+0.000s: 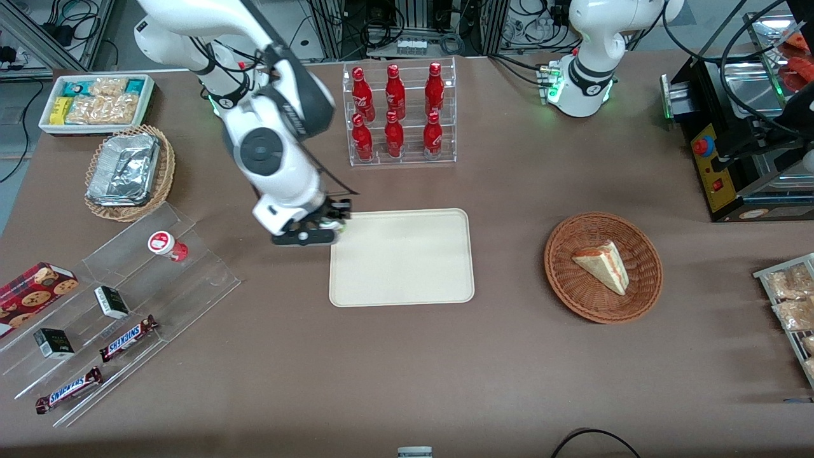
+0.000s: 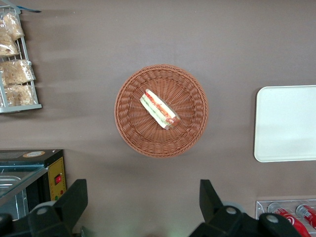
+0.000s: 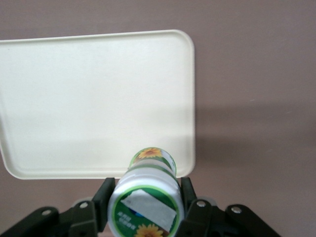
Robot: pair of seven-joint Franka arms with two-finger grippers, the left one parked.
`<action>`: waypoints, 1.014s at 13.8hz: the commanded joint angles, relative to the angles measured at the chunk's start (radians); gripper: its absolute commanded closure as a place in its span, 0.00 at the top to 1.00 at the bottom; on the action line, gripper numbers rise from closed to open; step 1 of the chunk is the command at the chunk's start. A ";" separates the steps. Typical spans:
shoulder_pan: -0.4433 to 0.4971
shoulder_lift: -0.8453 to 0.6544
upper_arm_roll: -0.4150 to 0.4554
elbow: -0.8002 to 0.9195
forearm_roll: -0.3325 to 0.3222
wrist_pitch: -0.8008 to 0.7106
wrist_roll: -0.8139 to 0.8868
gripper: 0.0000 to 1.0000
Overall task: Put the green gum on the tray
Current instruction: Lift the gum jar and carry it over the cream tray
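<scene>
Front view: Snickers bars [image 1: 68, 389] lie nearest on the counter [image 1: 407, 356]; gripper [image 1: 327, 224] hangs over the tray [image 1: 402, 257] edge. Right wrist view: jaws pinch the gum [image 3: 146, 197], a white canister with green-rimmed lid and sunflower label, above the tray's rim.

The front view looks down from high at the whole surface [image 1: 407, 369]. The right wrist view sits close above the pincer [image 3: 145, 207], facing down onto the tray [image 3: 94, 98]. The left wrist view hangs over the wicker basket [image 2: 192, 94]. All three share the tray [image 1: 400, 257] [image 2: 286, 123].
</scene>
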 commanded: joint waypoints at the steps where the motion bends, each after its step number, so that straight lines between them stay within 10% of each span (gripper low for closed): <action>1: 0.053 0.103 -0.012 0.104 0.021 0.025 0.103 0.00; 14: 0.115 0.345 -0.018 0.239 -0.040 0.203 0.266 0.00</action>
